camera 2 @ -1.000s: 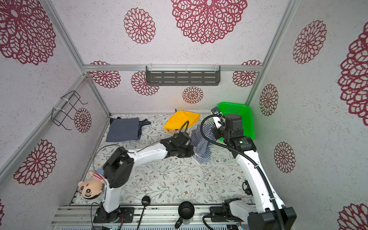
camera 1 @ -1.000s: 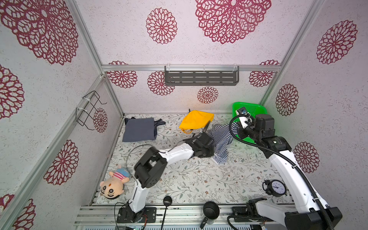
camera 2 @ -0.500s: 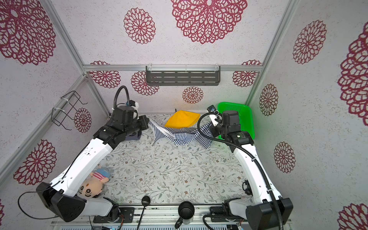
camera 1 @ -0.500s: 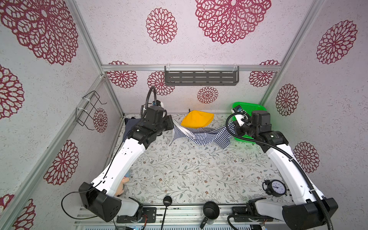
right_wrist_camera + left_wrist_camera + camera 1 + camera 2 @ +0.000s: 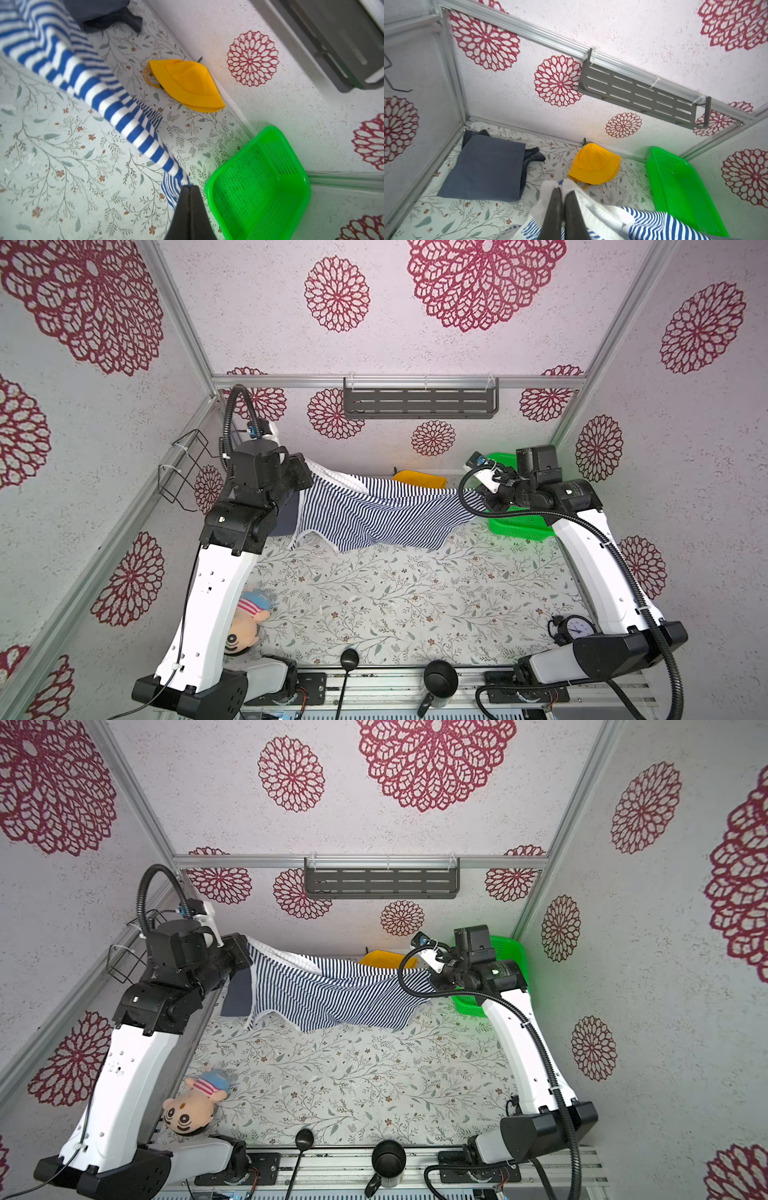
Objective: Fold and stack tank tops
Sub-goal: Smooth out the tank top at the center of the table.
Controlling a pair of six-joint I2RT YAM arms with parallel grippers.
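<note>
The navy-and-white striped tank top (image 5: 374, 514) (image 5: 328, 998) hangs spread above the floral table, stretched between my two grippers. My left gripper (image 5: 305, 479) (image 5: 245, 952) (image 5: 562, 189) is shut on its white-trimmed end at the back left. My right gripper (image 5: 486, 498) (image 5: 434, 979) (image 5: 190, 187) is shut on the other end (image 5: 172, 187), by the green basket. The slate grey-blue tank top (image 5: 483, 166) (image 5: 286, 518) (image 5: 237, 998) lies folded flat in the back-left corner, partly hidden behind the left arm and the striped cloth in both top views.
A yellow hat (image 5: 593, 164) (image 5: 187, 83) lies by the back wall. A green basket (image 5: 685, 197) (image 5: 259, 176) (image 5: 519, 524) fills the back-right corner. A plush doll (image 5: 245, 626) sits front left, a clock (image 5: 575, 626) front right, a ladle (image 5: 349, 657) and black mug (image 5: 440, 676) at the front edge.
My left arm swung from the table's middle to the back left, pulling the bunched striped top out. It now hangs spread and higher between both grippers.
</note>
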